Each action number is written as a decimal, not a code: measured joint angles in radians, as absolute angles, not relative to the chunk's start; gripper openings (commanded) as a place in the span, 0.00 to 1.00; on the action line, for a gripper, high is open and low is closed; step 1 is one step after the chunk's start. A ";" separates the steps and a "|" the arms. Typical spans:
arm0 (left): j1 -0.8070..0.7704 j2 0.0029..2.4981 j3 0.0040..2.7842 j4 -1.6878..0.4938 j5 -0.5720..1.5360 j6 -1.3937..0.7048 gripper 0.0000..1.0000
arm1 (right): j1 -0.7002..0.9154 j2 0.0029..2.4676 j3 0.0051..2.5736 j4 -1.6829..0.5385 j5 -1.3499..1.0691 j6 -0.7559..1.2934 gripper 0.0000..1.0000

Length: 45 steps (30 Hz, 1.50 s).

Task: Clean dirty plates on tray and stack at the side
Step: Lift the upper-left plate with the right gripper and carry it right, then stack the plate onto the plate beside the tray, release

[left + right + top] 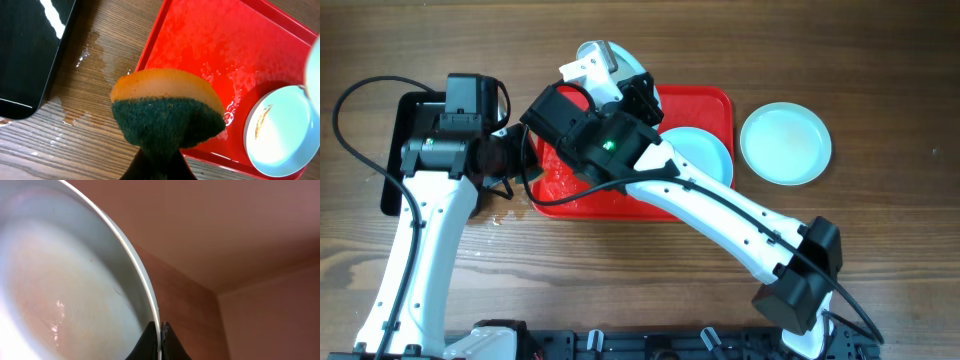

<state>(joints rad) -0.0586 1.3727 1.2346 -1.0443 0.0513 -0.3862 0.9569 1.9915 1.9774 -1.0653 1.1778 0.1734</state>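
Wooden table; right pincer pinches a plate rim, left pincer grips sponge, arm half hiding tray.

Brown wood-grain table, small wet patch, plain tan wall

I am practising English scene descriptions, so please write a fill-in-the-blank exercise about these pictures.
The left tool holds a sponge whose scrubbing side is ___.
The right tool grips the first plate by its ___.
The second plate, smeared orange, lies on the ___ tray.
The third plate rests on the table, to the robot's ___ of the tray.
Missing words: green, rim, red, right.
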 measured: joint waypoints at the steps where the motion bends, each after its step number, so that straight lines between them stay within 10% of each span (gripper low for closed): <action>1: -0.059 1.373 1.235 -1.044 0.051 -0.386 0.04 | 0.957 1.991 1.977 -1.065 1.200 0.170 0.04; 25: -0.059 1.373 1.235 -1.040 0.051 -0.367 0.04 | 0.928 1.991 1.978 -1.174 0.904 0.399 0.04; 34: -0.059 1.374 1.233 -1.048 0.051 -0.360 0.04 | 0.184 1.927 1.979 -1.312 -0.012 0.562 0.04; 45: -0.059 1.374 1.233 -1.047 0.070 -0.360 0.04 | -0.264 1.905 1.621 -1.175 -0.073 0.404 0.04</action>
<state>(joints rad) -0.0586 1.3739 1.2331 -1.0473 0.0696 -0.3595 -0.2638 1.9049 1.6211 -1.1751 -0.0731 0.4042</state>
